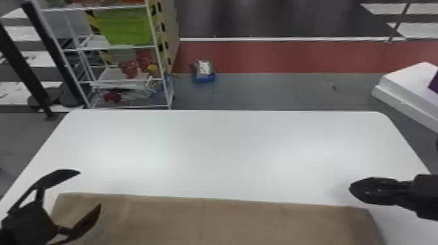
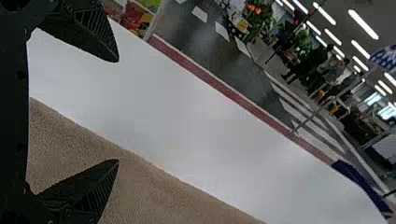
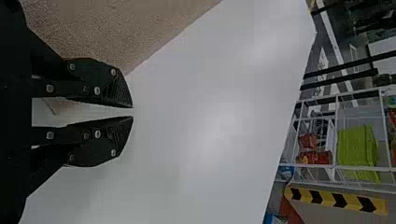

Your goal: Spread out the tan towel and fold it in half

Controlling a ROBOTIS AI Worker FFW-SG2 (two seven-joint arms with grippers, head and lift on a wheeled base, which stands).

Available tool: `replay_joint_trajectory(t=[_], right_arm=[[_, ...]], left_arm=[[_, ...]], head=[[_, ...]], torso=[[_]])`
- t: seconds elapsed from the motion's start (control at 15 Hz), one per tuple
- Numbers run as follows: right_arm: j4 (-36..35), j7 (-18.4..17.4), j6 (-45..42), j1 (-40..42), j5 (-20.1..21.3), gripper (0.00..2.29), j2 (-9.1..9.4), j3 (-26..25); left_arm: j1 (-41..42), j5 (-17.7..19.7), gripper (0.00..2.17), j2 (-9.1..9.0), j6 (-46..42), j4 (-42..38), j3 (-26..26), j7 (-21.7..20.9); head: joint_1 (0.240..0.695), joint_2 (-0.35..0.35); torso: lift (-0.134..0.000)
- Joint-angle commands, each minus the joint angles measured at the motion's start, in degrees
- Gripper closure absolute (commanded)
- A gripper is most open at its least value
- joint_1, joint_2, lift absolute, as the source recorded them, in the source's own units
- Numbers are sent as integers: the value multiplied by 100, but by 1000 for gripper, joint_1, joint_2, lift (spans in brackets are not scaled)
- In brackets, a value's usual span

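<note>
Presently | one tan towel (image 1: 208, 221) on one table (image 1: 221, 153) | one left gripper (image 1: 90, 188), wide | one right gripper (image 1: 352, 189), narrow

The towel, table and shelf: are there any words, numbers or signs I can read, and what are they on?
No words or numbers can be read.
Towel and table: none show.
Shelf and blue box behind: any print is too small to read.
Yellow strip: black arrow shapes, no letters.
</note>
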Motion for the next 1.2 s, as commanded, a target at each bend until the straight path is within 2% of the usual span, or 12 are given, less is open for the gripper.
replay_joint_trajectory(t=[0.0,0.07,0.13,0.27,0.33,0.4,0.47,0.53,0.67,0.8,0.93,1.13], right_arm=[[-734,36,727,187,-694,424,427,-599],[-1112,36,1307,187,-958,221,629,-758],[-1393,-343,1624,187,-1160,181,814,-854],[-2105,-1503,1694,301,-1310,181,1508,-889],[-2255,-1960,1641,380,-1301,178,1736,-810],[-2272,-2294,1571,433,-1310,178,1851,-740],[-2264,-2725,1342,512,-1345,178,1935,-696],[-2220,-2980,1079,600,-1354,178,1935,-652],[-2140,-3296,428,829,-1529,181,1935,-582],[-2053,-3314,6,960,-1591,181,1935,-511],[-1903,-3314,-1224,1268,-1591,181,1935,-371],[-1640,-3322,-2648,1637,-1591,181,1935,-204]], left_arm=[[-41,1158,120,-44,790,-190,155,89],[-111,1597,120,-44,1405,-322,146,230],[-199,1984,117,-44,2178,-515,102,353],[-234,2854,113,-44,3760,-902,-91,599],[-234,3162,113,-44,4340,-1016,-161,810],[-234,3382,113,-44,4727,-1043,-170,1012],[-217,3601,117,-44,5026,-1034,-249,1206],[-164,3751,117,-44,5114,-1025,-311,1390],[20,3979,117,-44,5149,-1043,-434,1803],[161,4331,120,-44,5167,-1052,-434,1988],[337,4331,124,-44,4797,-1087,-636,2295],[504,4348,120,-44,3813,-999,-847,2357]], head=[[695,54],[695,70],[695,90],[695,140],[695,148],[695,150],[695,152],[695,156],[695,148],[695,144],[695,155],[695,162]], torso=[[-124],[-124],[-124],[-124],[-124],[-124],[-124],[-124],[-124],[-124],[-124],[-124]])
